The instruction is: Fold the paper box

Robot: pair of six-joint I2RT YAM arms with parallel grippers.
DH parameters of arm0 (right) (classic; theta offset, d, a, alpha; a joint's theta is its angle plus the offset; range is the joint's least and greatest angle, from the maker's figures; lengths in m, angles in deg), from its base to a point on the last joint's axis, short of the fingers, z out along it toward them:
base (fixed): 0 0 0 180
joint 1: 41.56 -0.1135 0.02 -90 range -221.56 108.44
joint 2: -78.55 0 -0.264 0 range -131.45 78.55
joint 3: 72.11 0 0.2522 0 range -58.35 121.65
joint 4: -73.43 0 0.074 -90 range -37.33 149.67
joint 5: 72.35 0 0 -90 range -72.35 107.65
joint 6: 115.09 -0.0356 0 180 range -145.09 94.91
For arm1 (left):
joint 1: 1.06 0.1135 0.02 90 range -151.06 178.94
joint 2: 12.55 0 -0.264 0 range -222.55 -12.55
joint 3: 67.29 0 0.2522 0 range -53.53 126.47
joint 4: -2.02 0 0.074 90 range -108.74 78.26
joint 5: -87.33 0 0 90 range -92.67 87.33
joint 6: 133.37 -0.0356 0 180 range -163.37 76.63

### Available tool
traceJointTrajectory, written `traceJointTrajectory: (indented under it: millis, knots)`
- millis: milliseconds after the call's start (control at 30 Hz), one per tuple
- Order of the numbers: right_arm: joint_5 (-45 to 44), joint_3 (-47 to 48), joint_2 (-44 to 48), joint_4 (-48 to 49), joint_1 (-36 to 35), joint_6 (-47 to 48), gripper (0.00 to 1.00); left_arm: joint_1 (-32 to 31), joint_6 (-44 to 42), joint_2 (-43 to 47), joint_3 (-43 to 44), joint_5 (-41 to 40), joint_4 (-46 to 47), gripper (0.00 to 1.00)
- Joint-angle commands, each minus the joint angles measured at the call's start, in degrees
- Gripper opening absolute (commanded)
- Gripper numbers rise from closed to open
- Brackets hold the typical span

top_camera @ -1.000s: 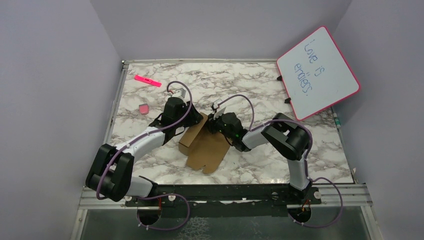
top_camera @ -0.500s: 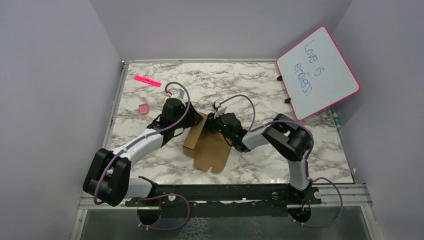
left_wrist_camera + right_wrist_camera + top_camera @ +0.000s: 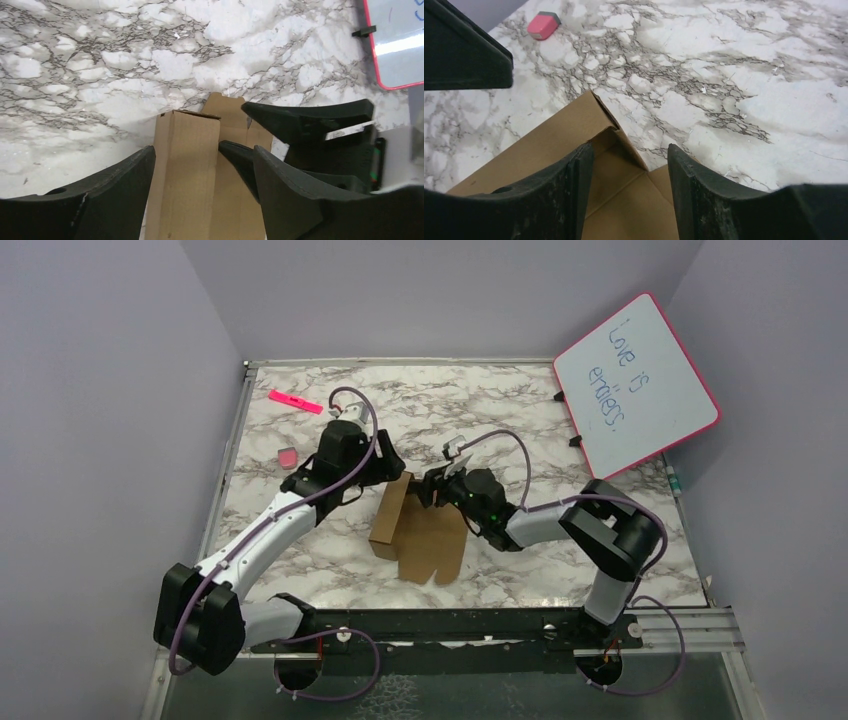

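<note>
The paper box (image 3: 425, 540) is a brown cardboard sheet lying mid-table, its left side folded up into a long narrow wall (image 3: 387, 521). My left gripper (image 3: 388, 470) hovers at the wall's far end. In the left wrist view this gripper (image 3: 202, 150) is open, and its fingers (image 3: 105, 200) stand on either side of the folded wall (image 3: 185, 170). My right gripper (image 3: 430, 490) is open too. In its own view the right gripper (image 3: 628, 150) stands over the box's inner corner (image 3: 614, 165), with one finger (image 3: 569, 190) beside the raised wall.
A pink-framed whiteboard (image 3: 635, 385) leans at the back right. A pink marker (image 3: 295, 401) and a pink eraser (image 3: 287, 457) lie at the back left. Purple walls close in the table on three sides.
Both grippers have opened and let go of the cardboard. The left gripper drew back toward the far side, the right arm's elbow swung right. The box turned slightly and lies squarer.
</note>
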State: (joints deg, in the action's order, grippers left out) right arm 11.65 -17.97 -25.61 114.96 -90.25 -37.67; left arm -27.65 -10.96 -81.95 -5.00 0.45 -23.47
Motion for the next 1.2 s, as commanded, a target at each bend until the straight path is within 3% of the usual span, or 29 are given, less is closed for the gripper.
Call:
traceJointTrajectory:
  millis: [0, 200, 367, 600, 800, 1167]
  knots:
    - [-1.9, -2.63, 6.46, -5.2, 0.15, -1.03, 0.63, -0.39, -5.39, 1.22, 2.74, -2.68, -7.93, 0.75]
    - [2.13, -1.99, 13.15, -18.64, 0.71, -10.73, 0.68, -0.39, -13.24, 3.32, 9.42, -8.45, -19.03, 0.82]
    - [6.93, -2.17, 15.7, -22.31, 0.74, -25.43, 0.68, -0.37, -18.42, 6.01, 8.97, -14.32, -19.95, 0.87]
    - [12.85, -1.1, 12.6, -17.38, 0.7, -40.13, 0.68, 0.86, -20.66, 9.26, 4.14, -17.17, -17.95, 0.91]
    - [15.24, 1.07, 6.79, -13.14, 0.71, -45.7, 0.63, 1.1, -20.51, 14.94, 0.77, -20.44, -16.89, 0.92]
    - [25.3, 5.82, -4.51, -0.33, 0.7, -51.24, 0.41, 2.35, -20.32, 18.15, 0.07, -23.28, -16.62, 0.92]
